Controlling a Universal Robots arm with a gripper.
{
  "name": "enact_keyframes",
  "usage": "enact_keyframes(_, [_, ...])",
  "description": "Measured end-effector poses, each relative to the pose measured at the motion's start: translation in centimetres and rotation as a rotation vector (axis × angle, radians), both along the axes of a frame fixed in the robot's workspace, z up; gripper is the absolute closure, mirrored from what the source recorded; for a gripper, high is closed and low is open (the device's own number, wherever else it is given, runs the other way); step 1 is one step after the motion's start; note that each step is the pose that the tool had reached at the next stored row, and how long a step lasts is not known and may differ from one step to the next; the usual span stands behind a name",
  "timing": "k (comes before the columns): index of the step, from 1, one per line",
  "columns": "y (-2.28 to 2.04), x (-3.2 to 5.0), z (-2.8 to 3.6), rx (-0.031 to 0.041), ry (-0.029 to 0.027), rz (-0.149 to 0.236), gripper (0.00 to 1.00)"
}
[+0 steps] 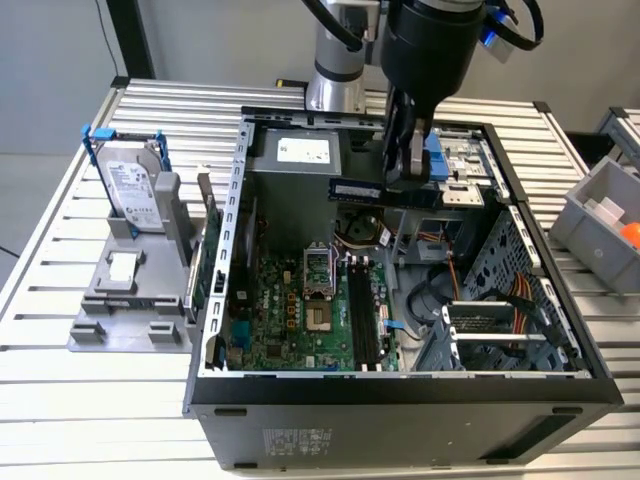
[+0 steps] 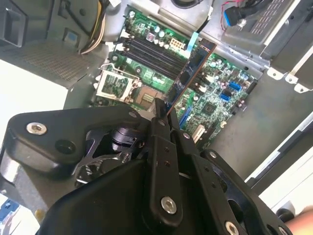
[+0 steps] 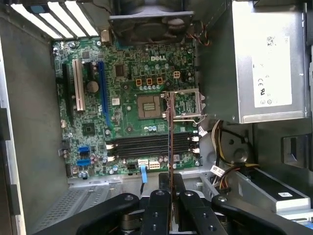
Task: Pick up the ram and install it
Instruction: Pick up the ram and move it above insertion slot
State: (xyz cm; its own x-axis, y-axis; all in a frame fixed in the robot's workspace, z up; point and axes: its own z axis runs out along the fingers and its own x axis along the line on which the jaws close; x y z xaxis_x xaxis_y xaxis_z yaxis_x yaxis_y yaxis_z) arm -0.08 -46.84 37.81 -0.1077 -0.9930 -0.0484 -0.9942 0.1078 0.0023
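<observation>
My gripper (image 1: 405,183) hangs over the back part of the open computer case (image 1: 400,400), shut on the ram (image 1: 366,192). The ram is a thin dark stick, held level above the motherboard (image 1: 300,320). In the second wrist view the ram (image 2: 191,66) sticks out from the gripper (image 2: 163,110) over the board. In the first wrist view the ram (image 3: 169,137) appears edge-on, crossing the black memory slots (image 3: 146,145) from the gripper (image 3: 171,180). The long black slots (image 1: 362,318) lie well below it, beside the CPU socket (image 1: 318,272).
The power supply (image 1: 300,152) sits at the back of the case, with cables (image 1: 505,300) and a drive cage on the exterior view's right. A hard drive (image 1: 133,188) stands in a grey holder outside the case at the left. A grey bin (image 1: 600,215) is at the far right.
</observation>
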Motion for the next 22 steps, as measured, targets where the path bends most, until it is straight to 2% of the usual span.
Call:
enact_keyframes(6, [-0.09,0.24,0.01,-0.0005,0.0001,0.011,1.00])
enact_keyframes(8, [-0.09,0.25,0.00,-0.0042,0.0000,0.011,1.00])
enact_keyframes(18, [-0.09,0.25,0.00,-0.0074,0.0001,0.011,1.00])
enact_keyframes(22, [-0.09,0.24,0.00,-0.0075,0.0001,-0.001,1.00])
